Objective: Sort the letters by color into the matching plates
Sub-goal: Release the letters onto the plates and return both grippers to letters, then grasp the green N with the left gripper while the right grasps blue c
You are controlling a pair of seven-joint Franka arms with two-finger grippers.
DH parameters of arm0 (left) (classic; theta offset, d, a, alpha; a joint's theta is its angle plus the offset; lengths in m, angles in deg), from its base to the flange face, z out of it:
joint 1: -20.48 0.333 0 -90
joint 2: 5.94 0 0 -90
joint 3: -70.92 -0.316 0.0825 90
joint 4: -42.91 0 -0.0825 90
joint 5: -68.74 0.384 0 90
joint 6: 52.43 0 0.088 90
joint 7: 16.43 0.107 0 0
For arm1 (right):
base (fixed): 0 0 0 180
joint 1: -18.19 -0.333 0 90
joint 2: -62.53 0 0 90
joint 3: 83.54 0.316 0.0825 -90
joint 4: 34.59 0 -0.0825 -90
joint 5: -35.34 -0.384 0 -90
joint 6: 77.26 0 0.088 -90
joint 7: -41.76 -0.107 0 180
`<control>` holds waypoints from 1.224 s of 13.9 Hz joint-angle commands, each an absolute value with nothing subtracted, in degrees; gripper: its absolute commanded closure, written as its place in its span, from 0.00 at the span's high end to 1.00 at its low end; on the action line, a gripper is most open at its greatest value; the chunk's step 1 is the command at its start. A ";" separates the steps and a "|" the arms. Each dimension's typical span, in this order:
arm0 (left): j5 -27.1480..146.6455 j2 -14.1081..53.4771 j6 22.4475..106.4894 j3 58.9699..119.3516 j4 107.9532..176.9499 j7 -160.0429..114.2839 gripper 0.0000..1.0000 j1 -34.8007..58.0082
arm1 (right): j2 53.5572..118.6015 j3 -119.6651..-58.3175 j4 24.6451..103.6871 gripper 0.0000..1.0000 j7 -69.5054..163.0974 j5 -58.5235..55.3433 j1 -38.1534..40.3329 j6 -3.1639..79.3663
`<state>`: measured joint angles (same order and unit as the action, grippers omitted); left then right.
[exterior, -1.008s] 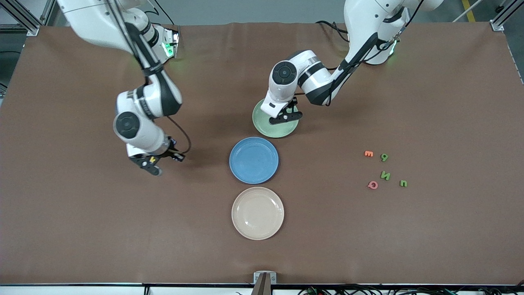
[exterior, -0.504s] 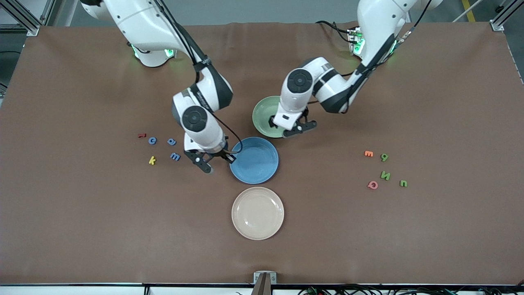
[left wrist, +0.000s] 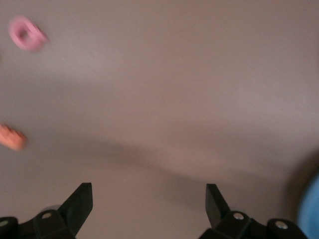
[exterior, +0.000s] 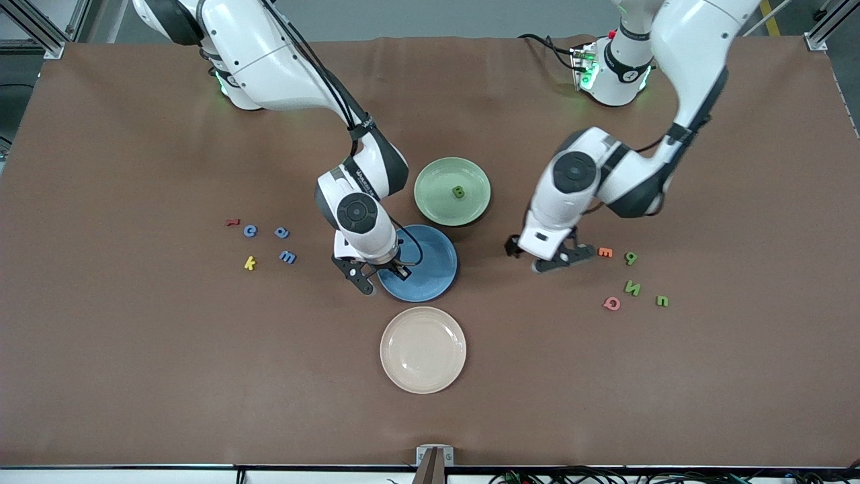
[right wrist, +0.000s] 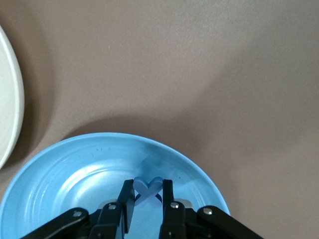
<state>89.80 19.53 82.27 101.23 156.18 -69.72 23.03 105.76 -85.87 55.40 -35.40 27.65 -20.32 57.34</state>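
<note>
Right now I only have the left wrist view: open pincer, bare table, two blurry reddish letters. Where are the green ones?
Observer: The first green letter lies beside the orange letter, which is next to the left pincer. Two more green letters lie nearer the front camera.
Operator: Green plate?
Observer: The green plate holds one sorted green letter.
Operator: Right arm?
Observer: The right pincer is shut on a blue letter over the blue plate.
</note>
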 commanded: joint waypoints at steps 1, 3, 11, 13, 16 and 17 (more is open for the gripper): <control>91.68 19.02 81.87 101.77 156.47 -59.36 1.00 28.55 | 106.74 -86.62 53.39 0.34 -36.37 26.82 -21.10 56.87; 95.09 19.72 82.48 101.86 156.56 -51.27 0.96 32.67 | 106.74 -86.62 53.30 0.78 -36.37 26.91 -21.01 56.69; 96.87 23.85 87.48 101.86 156.47 -25.16 0.92 43.59 | 105.25 -86.79 47.94 1.00 -27.98 27.26 -18.20 48.98; 96.95 24.82 88.36 101.77 156.38 -21.20 0.89 44.73 | 103.32 -87.06 48.55 1.00 -14.21 27.61 -15.05 42.05; 97.74 27.63 91.18 101.77 155.95 -14.60 0.85 47.27 | 98.50 -87.23 53.89 1.00 -5.36 28.57 -11.09 40.25; 97.74 28.68 91.36 101.77 155.77 -13.37 0.82 47.55 | 96.73 -87.23 56.26 1.00 -2.65 29.79 -10.04 40.52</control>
